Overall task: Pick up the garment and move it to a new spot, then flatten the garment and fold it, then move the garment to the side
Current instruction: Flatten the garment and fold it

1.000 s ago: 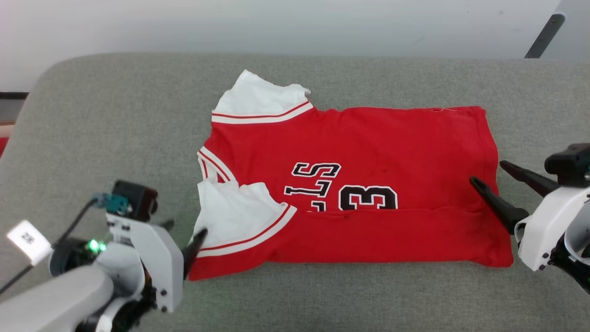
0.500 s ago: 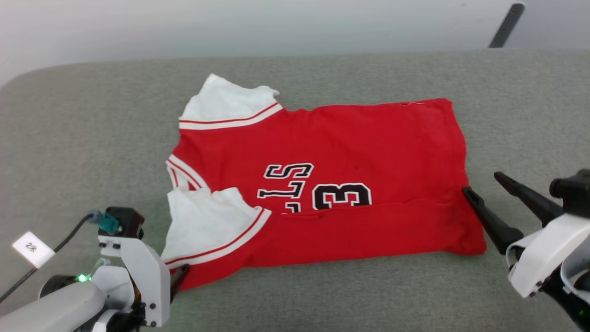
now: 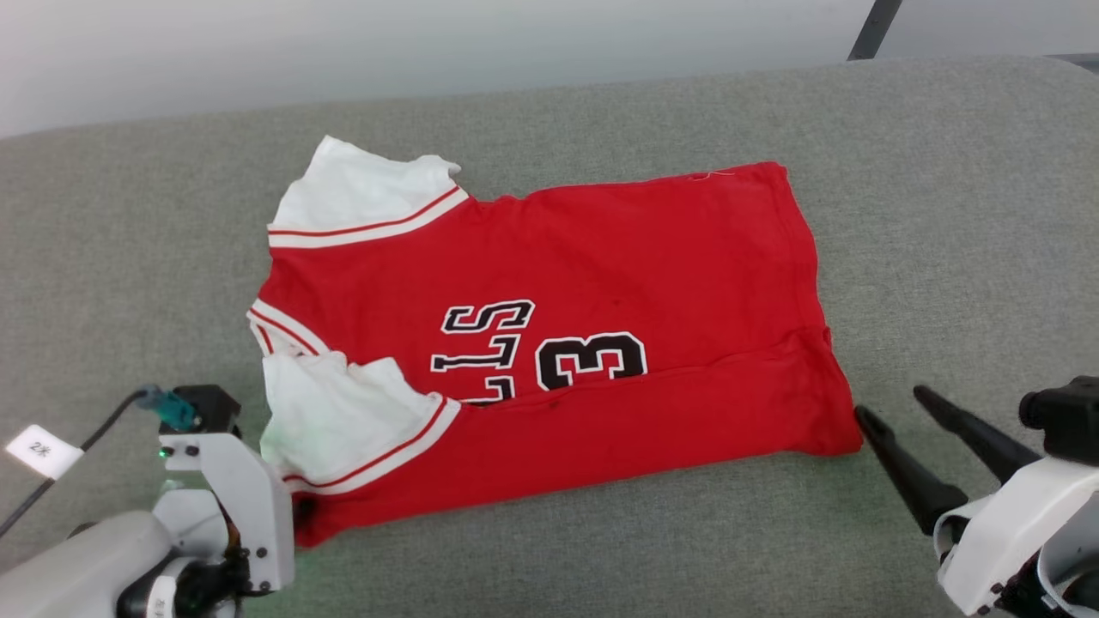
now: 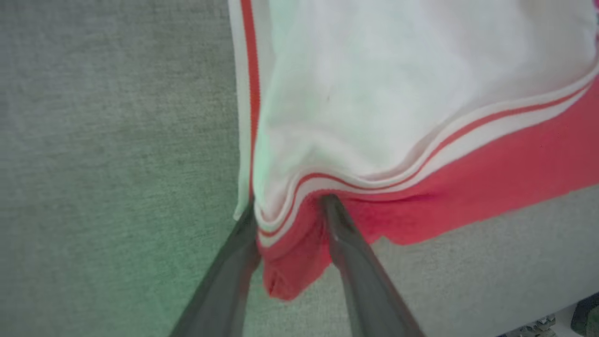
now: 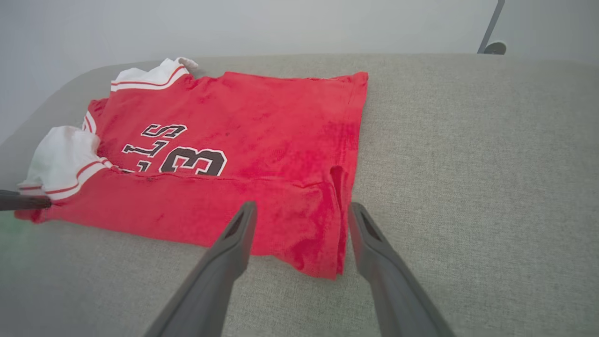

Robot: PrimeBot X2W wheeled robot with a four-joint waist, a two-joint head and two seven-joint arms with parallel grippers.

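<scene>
Across nearly all the head view, a counter (image 3: 944,215) covered with grey woven cloth. Behind it, along the top edge, a pale wall (image 3: 429,51).

In the middle of that view, a little to the left, the garment (image 3: 618,249): red, lying flat on the counter. Neck end toward the left, hem toward the right, near long side folded over onto the front.

At the lower right corner of the head view, the right jaws: spread wide and pointing up-left. The nearer of the two dark fingers (image 3: 901,468) ends just beside the lower right corner of the garment. Cannot tell whether touching. In the right wrist view, one finger at each side of that same corner.

At the lower left corner, the left jaws at the end of a pale forearm (image 3: 77,566), tips hidden at the lower left corner of the garment. In the left wrist view, fingers (image 4: 355,267) moderately apart, one on each side of the bunched red and white corner, both against cloth. Cannot tell whether already pinching.

Two white sleeves with red stripe trim: one (image 3: 361,193) at the upper left of the garment, the other (image 3: 330,412) at the lower left, crumpled and lying on the red.

Black, white-outlined print (image 3: 549,352) near the centre, readable as "LLS" and "3", with the lower part hidden under the fold.

At the far left edge, a small white tag (image 3: 39,448) on a dark cable (image 3: 103,425).
</scene>
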